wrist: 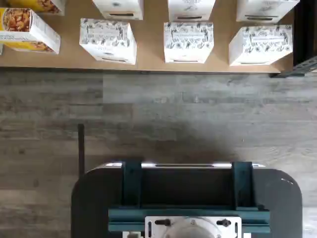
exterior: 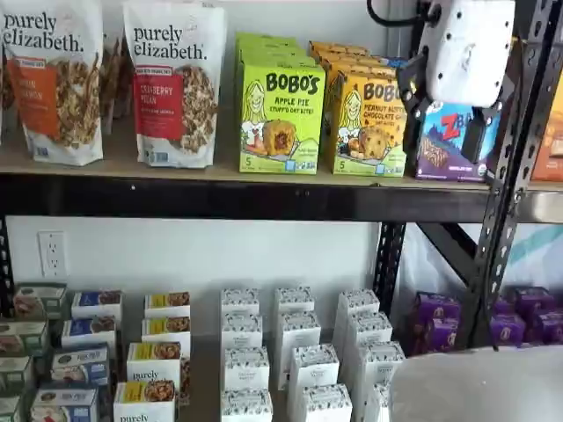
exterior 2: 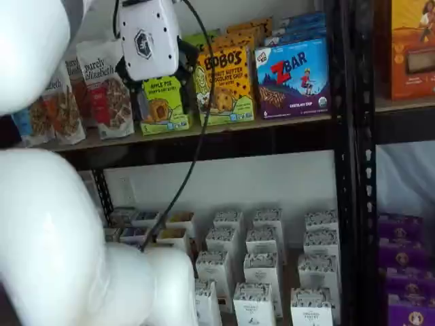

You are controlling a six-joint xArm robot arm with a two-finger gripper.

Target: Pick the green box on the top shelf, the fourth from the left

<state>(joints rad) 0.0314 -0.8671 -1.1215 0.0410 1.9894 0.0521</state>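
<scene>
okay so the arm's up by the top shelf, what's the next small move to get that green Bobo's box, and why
Probably swing the gripper sideways toward the green box: in one shelf view it hangs before the ZBar box, in the other it overlaps the green box, so it looks not yet lined up.

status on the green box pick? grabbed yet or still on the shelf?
Done: nothing visible yet. The green box stands upright on the top shelf, beside the orange Bobo's carton. In hand: the gripper hangs in front of the shelf at box height; whether its fingers are open cannot be told. Left: approach, grasp, pull out.
</scene>
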